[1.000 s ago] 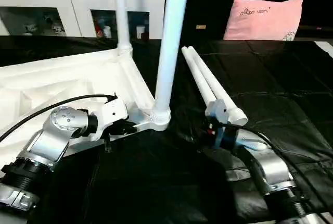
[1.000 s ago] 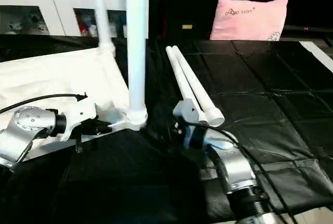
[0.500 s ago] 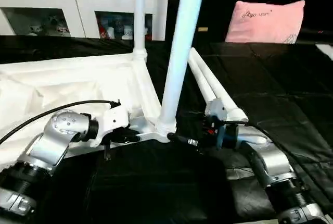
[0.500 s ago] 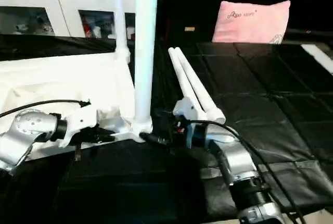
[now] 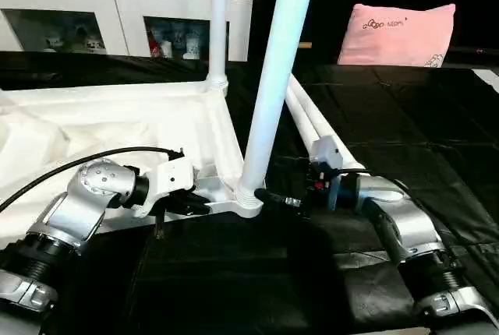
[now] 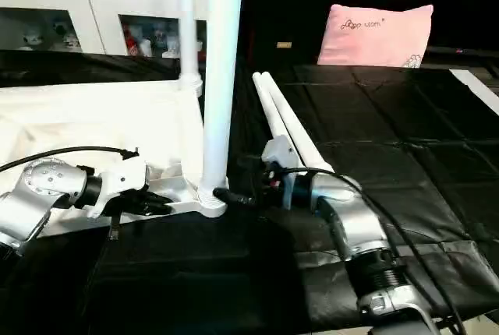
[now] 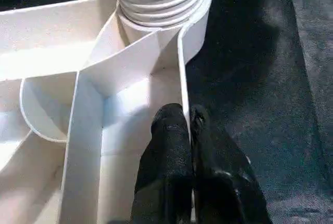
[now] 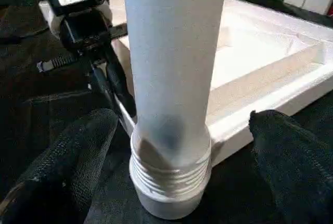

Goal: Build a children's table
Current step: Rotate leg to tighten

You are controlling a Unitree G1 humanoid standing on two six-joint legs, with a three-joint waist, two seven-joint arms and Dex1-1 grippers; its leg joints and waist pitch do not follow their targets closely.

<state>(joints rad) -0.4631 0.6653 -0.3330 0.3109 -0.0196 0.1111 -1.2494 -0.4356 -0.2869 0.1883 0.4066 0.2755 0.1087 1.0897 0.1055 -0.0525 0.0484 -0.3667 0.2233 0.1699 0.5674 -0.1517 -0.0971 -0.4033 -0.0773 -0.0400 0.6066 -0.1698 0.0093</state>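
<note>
Left gripper (image 7: 190, 125) jaws are clamping the tabletop (image 5: 117, 125) rim just beside the corner socket. Right gripper (image 8: 177, 146) jaws are standing released, straddling the upright leg (image 8: 171, 73) base without touching it.

The tabletop (image 5: 117, 128) is white, and so are the legs (image 5: 273, 93). The cloth (image 5: 390, 117) under them is black with a pattern of squares. The pillow (image 5: 396, 35) is pink. The cabinet (image 5: 117, 8) is white. The robot's forearms (image 5: 74, 214) are silver, with black fingers (image 7: 166, 166).
</note>
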